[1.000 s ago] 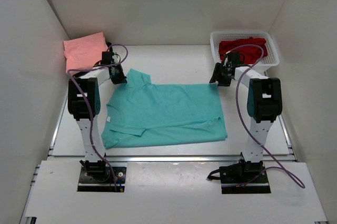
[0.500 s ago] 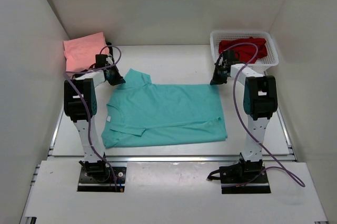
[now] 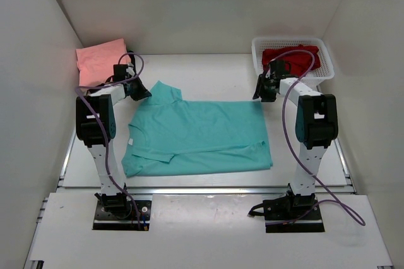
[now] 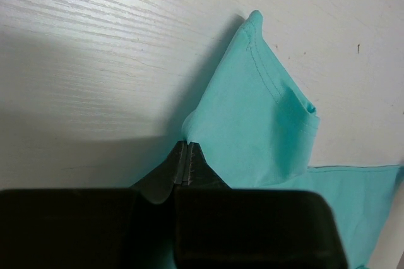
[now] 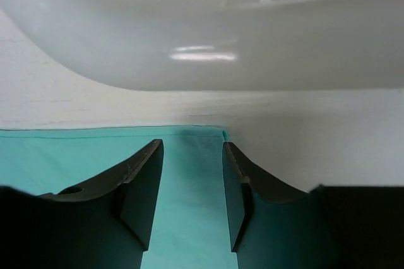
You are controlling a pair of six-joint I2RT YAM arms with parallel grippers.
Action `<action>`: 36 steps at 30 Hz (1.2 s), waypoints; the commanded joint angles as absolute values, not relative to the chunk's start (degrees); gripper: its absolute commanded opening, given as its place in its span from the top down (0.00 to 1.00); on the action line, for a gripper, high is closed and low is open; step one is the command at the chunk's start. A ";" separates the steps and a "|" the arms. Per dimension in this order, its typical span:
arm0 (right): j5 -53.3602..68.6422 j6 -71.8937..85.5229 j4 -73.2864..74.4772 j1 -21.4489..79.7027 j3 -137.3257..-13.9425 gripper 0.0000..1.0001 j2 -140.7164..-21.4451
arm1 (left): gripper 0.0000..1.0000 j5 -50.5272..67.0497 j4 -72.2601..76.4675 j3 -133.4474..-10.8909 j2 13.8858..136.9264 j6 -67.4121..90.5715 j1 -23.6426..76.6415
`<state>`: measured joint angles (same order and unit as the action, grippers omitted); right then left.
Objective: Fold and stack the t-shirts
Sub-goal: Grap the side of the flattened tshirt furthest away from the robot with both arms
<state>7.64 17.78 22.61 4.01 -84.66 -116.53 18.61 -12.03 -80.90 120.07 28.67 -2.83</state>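
Note:
The teal t-shirt lies spread on the table, with a fold along its near edge. My left gripper is at its far left sleeve. In the left wrist view the gripper is shut on the edge of the teal cloth. My right gripper is at the shirt's far right corner. In the right wrist view it is open, its fingers astride the flat teal corner. The salmon pink t-shirt lies folded at the back left. The red t-shirt lies in the basket. I cannot make out the very dark t-shirt.
The white mesh basket stands at the back right, its wall just beyond my right gripper. White walls close in the table on the left, right and back. Purple cables loop off both arms.
My left arm has swung a little to the left, with its gripper still at the teal sleeve. My right gripper has shifted slightly at the far right corner. The shirt has barely moved.

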 commanded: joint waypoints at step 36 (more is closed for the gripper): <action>1.86 15.38 20.47 2.46 -81.21 0.62 -115.05 | 1.00 19.78 -8.70 -75.94 112.76 31.55 -2.55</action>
<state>5.43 16.49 20.14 2.90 -80.66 -116.53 18.92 -10.33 -77.17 117.25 30.94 -2.79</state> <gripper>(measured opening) 0.373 0.025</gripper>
